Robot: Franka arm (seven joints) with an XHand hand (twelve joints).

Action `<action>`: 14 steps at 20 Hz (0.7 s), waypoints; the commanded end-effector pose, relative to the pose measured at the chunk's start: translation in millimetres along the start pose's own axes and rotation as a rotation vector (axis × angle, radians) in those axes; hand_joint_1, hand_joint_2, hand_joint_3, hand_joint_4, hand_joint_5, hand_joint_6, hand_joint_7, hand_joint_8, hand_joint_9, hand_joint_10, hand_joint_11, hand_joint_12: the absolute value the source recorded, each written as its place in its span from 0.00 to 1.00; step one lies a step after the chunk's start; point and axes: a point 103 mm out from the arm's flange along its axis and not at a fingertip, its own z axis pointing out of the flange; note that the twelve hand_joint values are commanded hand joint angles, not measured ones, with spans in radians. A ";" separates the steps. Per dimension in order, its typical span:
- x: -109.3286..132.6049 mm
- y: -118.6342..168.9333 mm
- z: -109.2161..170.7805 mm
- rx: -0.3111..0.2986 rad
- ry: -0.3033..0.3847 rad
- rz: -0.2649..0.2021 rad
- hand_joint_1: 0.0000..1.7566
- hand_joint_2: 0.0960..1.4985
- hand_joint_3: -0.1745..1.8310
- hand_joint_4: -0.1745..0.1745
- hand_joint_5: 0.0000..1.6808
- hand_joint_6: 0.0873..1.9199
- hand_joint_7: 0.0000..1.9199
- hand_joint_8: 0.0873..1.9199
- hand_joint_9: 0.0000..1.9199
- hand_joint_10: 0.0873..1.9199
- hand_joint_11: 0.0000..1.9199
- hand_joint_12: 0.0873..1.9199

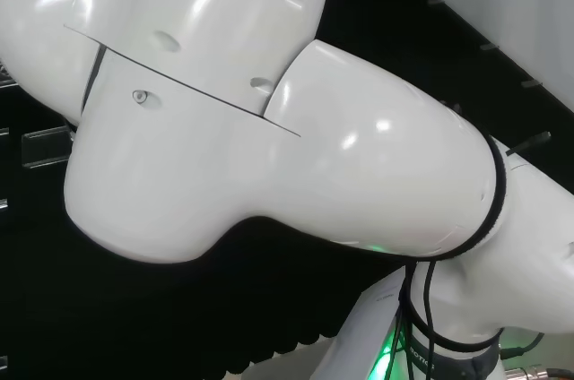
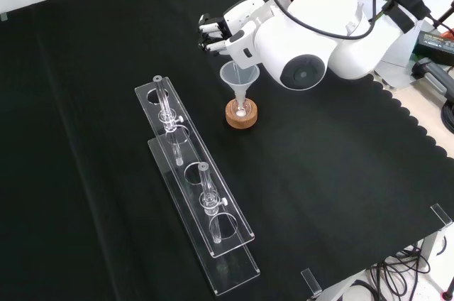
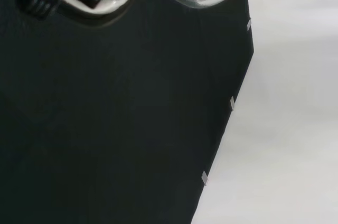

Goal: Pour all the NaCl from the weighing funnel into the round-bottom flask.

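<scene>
Front view: hand point(image 2: 225, 31) above and just left of clear funnel point(image 2: 240, 77), fingers curled, possibly round a clear piece, hard to tell. Funnel seated in round-bottom flask point(image 2: 242, 108) on cork ring point(image 2: 242, 118). White grains in flask. Clear rack point(image 2: 195, 187) to left.

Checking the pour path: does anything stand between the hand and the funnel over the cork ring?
Nothing visible does. In the front view the hand sits just up-left of the clear funnel, which stands over the cork ring; the clear rack stands apart, to the left.
</scene>
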 end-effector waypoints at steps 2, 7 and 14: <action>2.7 -1.2 -4.5 -0.005 -0.022 0.001 0.63 0.41 0.43 1.00 0.71 0.40 0.30 0.30 0.51 0.13 0.40 0.54; 5.1 -0.8 -5.8 -0.007 -0.041 0.001 0.63 0.41 0.43 1.00 0.71 0.40 0.30 0.30 0.51 0.12 0.40 0.54; 2.4 -2.4 -9.0 -0.013 -0.075 0.010 0.63 0.41 0.43 1.00 0.71 0.40 0.30 0.30 0.51 0.12 0.40 0.54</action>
